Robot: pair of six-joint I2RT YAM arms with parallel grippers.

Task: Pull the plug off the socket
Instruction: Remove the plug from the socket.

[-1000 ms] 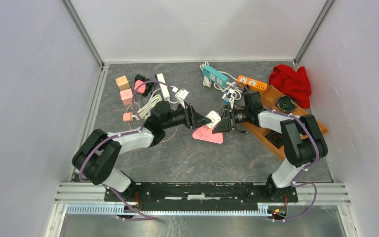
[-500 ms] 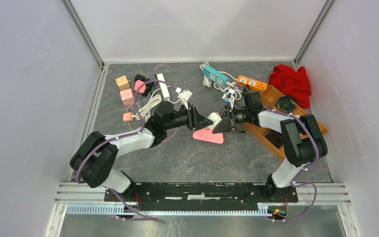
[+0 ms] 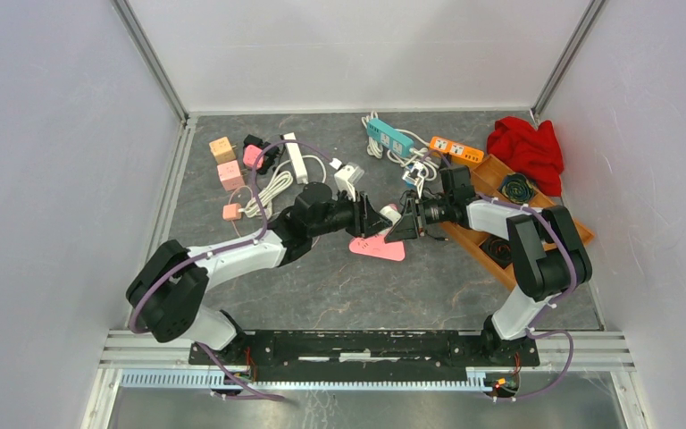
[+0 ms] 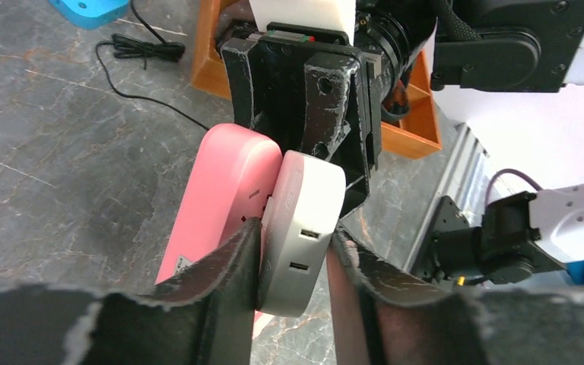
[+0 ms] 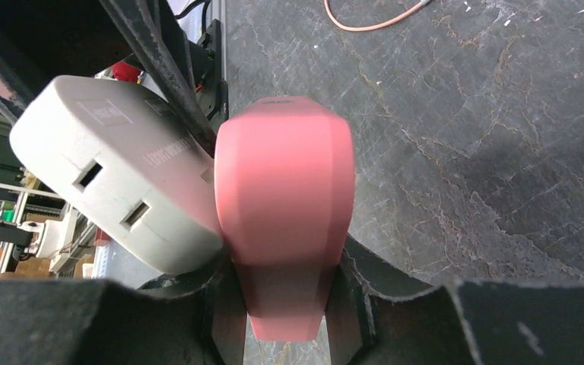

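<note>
Clutter rings the spot where both arms meet nose to nose over the dark worktop [image 3: 322, 277]. The right gripper [image 5: 283, 274] is pinched on the pink socket [image 5: 285, 198], holding it by its narrow end. The white plug [image 4: 304, 220] sits flush against the socket's side. The left gripper [image 4: 293, 230] faces it head-on, one finger [image 4: 232, 266] at the seam between plug and socket, the other along the plug's free side. They sit tight to it, but I cannot tell whether they press.

Directly beyond the left gripper, the black body of the right gripper fills the space behind the plug, very close. Behind the right gripper lies a wooden tray [image 3: 487, 170] with black coiled items [image 3: 518, 189], and past that a red cloth [image 3: 525, 147]. Off the far side of the right gripper are a teal power strip [image 3: 389, 137] and an orange power strip [image 3: 455, 148] with tangled white leads. Behind the left gripper, along its arm, lie a white power strip [image 3: 295, 156], a coil of white cable [image 3: 272, 188], a loose black adapter [image 3: 349, 176] and several pink and orange cubes [image 3: 230, 174], all well apart from the plug.
</note>
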